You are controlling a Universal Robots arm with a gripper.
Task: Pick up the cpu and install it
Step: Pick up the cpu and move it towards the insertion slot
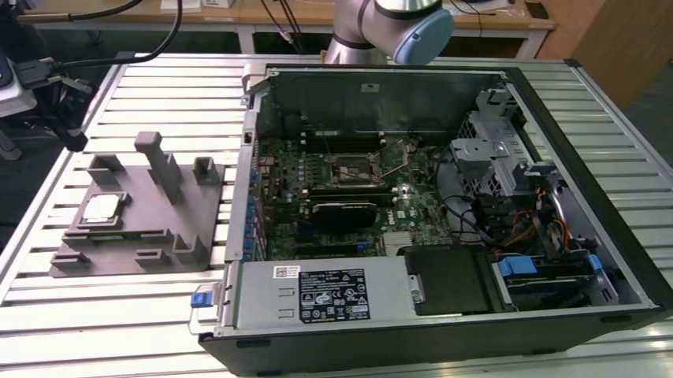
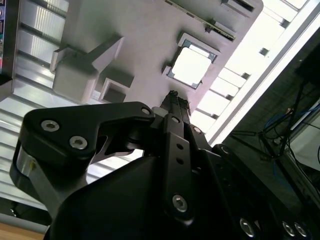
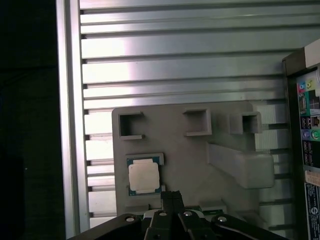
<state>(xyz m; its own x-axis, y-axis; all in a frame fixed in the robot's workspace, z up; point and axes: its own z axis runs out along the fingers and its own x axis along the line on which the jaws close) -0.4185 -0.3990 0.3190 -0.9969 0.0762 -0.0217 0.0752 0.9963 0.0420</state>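
The cpu (image 1: pixel 102 209) is a small square chip with a pale silver top, lying flat in a recess of the grey plastic fixture (image 1: pixel 158 228) at the exterior view's left. Both wrist views show the cpu (image 2: pixel 191 66) (image 3: pixel 144 176) from above. My gripper (image 3: pixel 171 194) (image 2: pixel 173 94) hangs high over the fixture (image 3: pixel 200 145), just beside the chip and apart from it. Its black fingers are pressed together with nothing between them. The open motherboard socket (image 1: pixel 352 167) lies inside the computer case (image 1: pixel 589 260).
The open computer case fills the middle and the exterior view's right of the ribbed metal table (image 1: pixel 126 315). Inside it are a power supply (image 1: pixel 315 295), drive cages (image 1: pixel 494 142) and cables. Upright posts (image 1: pixel 153 153) rise from the fixture. The arm's joint (image 1: pixel 410 31) stands behind the case.
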